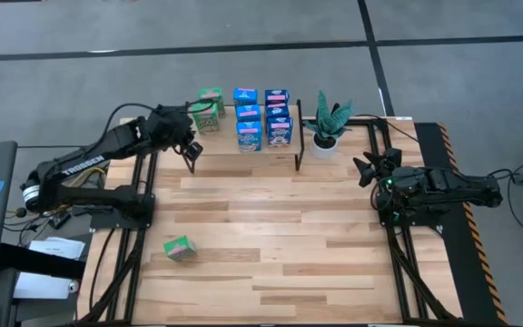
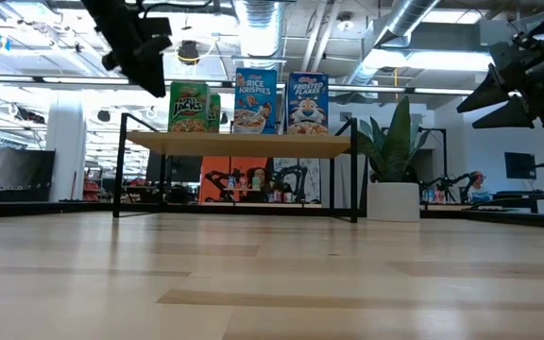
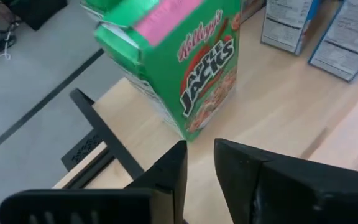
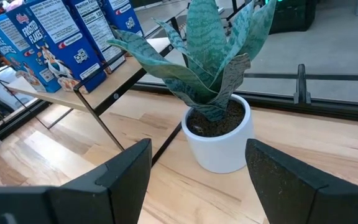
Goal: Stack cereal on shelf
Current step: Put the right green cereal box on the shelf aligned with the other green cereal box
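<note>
The shelf (image 1: 223,143) stands at the table's far side, its black legs on the tabletop. Green cereal boxes (image 1: 209,109) stand upright at its left end, and several blue ones (image 1: 263,118) stand beside them in rows. One more green box (image 1: 180,247) stands on the table near the left front. My left gripper (image 1: 187,125) hovers just left of the shelf's green boxes. In the left wrist view its fingers (image 3: 201,152) show a narrow gap with nothing in it, a little short of the green Apple Jacks box (image 3: 185,68). My right gripper (image 1: 363,168) waits open at the right, facing the plant.
A potted plant in a white pot (image 1: 327,127) stands on the table just right of the shelf, in front of my right gripper (image 4: 197,149). The bare wooden tabletop (image 1: 280,236) stretches from the shelf to the near edge. Black frame rails run along both sides.
</note>
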Controlling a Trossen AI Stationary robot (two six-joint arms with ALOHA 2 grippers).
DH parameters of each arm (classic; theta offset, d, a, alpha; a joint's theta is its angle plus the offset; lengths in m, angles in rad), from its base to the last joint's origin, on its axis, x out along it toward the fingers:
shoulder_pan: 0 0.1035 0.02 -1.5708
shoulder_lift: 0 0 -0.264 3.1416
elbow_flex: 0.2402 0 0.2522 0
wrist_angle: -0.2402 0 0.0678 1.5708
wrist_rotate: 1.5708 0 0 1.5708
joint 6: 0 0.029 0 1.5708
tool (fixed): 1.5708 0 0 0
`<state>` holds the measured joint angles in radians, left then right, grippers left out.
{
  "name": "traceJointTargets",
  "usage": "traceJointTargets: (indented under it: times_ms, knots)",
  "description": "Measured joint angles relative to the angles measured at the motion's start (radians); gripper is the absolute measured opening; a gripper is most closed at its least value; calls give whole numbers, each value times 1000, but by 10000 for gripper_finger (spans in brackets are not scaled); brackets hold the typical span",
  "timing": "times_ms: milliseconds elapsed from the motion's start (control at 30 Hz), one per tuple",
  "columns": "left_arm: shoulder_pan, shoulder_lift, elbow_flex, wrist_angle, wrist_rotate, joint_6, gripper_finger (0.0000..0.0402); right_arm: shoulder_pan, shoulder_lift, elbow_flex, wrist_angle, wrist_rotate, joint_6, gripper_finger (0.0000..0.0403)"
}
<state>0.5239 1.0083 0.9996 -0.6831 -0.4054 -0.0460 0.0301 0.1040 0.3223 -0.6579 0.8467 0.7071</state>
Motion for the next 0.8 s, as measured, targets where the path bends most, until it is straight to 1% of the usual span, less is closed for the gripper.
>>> traceJointTargets:
  times_ms: [133, 300, 467, 667, 800]
  knots:
    - [10, 21, -31, 41, 0, 13, 68, 0, 0, 0, 0, 0, 0, 286]
    - [33, 63, -35, 108, -2, 49, 67, 0, 0, 0, 0, 0, 0, 286]
    - [49, 118, -35, 196, 41, 58, 67, 0, 0, 0, 0, 0, 0, 286]
    - [50, 173, -35, 247, 43, 79, 67, 0, 0, 0, 0, 0, 0, 286]
    - [50, 191, -35, 269, 62, 79, 67, 0, 0, 0, 0, 0, 0, 286]
